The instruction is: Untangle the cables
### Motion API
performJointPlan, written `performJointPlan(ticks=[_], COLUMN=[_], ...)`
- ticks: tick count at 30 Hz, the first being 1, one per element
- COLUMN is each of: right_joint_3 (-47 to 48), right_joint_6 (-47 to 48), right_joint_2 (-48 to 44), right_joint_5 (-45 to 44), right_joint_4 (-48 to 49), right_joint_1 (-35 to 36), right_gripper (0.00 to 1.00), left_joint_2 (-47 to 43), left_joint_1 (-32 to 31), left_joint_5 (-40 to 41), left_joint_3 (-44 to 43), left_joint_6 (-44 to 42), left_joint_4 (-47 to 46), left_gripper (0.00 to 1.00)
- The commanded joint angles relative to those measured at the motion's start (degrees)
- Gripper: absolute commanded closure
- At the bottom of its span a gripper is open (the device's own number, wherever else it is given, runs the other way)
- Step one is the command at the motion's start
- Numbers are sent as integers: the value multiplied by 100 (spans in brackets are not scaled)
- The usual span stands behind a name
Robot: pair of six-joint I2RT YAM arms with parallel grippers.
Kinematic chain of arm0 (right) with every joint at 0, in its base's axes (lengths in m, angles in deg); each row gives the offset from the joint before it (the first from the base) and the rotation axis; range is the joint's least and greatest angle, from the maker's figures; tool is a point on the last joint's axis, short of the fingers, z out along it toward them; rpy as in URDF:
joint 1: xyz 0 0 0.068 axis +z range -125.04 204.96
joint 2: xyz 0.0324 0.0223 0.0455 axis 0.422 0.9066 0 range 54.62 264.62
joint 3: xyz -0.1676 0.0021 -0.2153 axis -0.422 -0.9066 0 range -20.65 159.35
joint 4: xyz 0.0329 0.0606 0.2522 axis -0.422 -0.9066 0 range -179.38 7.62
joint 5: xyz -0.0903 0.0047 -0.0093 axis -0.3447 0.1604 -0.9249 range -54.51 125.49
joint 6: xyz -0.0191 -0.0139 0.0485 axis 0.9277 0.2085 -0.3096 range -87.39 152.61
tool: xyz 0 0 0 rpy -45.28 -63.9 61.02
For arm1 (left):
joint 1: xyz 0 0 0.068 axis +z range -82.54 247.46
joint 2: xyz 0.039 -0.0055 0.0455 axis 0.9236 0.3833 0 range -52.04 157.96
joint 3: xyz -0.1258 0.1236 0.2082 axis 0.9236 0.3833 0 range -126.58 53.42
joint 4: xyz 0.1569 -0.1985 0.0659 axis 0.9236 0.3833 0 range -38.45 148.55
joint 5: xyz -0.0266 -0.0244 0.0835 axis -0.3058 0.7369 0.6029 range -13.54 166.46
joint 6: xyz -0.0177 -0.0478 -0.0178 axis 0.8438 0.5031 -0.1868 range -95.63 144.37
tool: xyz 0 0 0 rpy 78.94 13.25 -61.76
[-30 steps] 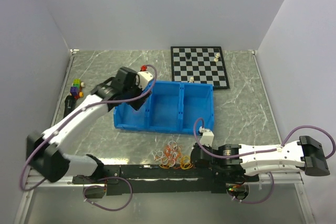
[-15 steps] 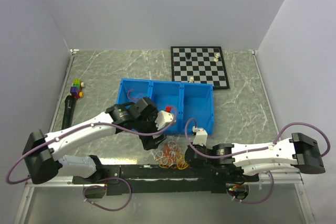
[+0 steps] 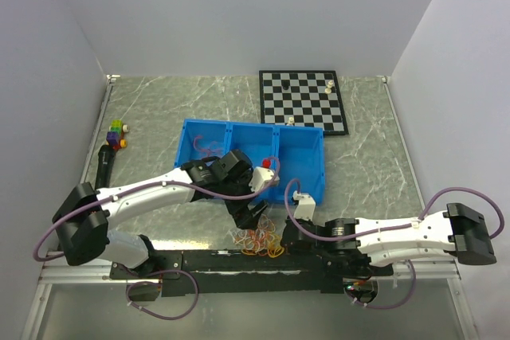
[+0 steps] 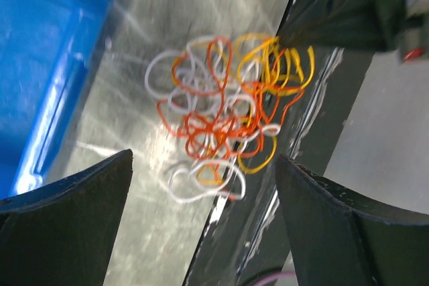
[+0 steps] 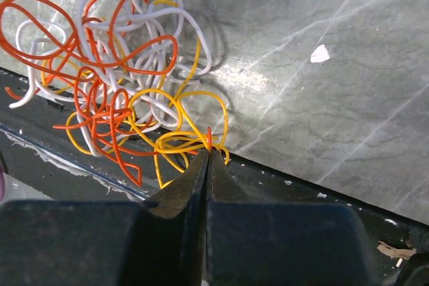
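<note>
The cables point(image 3: 260, 238) are a small tangle of orange, white and yellow loops lying at the table's near edge, partly over the black rail. In the left wrist view the cables point(image 4: 224, 115) lie just beyond my left gripper point(image 4: 204, 160). That left gripper point(image 3: 249, 214) hovers open above them, its wide-apart fingers point(image 4: 74, 212) touching nothing. My right gripper point(image 3: 288, 236) is at the clump's right side. In its wrist view the right gripper point(image 5: 208, 152) is shut on yellow loops and an orange strand of the cables point(image 5: 114, 65).
A blue bin point(image 3: 299, 166) with three compartments stands just behind the clump, with a thin pink loop point(image 3: 201, 146) in its left one. A chessboard point(image 3: 303, 99) with a few pieces lies at the back right. Coloured blocks point(image 3: 117, 134) and a black stick point(image 3: 103, 166) lie at the left.
My left arm has swung from the bin's far left corner over the bin to the near side above the cables. The right gripper stayed shut at the clump, shifting slightly left.
</note>
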Motion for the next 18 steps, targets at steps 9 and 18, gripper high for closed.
performJointPlan(ticks=[9, 18], right_joint_3=[-151, -256], right_joint_6=[-95, -105], right_joint_2=[-197, -250], right_joint_5=[-144, -100], right_joint_4=[81, 221], right_joint_1=[61, 61], right_gripper=[100, 100], left_joint_2=[296, 524], left_joint_1=[-73, -73], left_joint_5=[-180, -215], left_joint_3=[429, 60], left_joint_6=[492, 465], left_joint_4=[-955, -850], left_gripper=[28, 77])
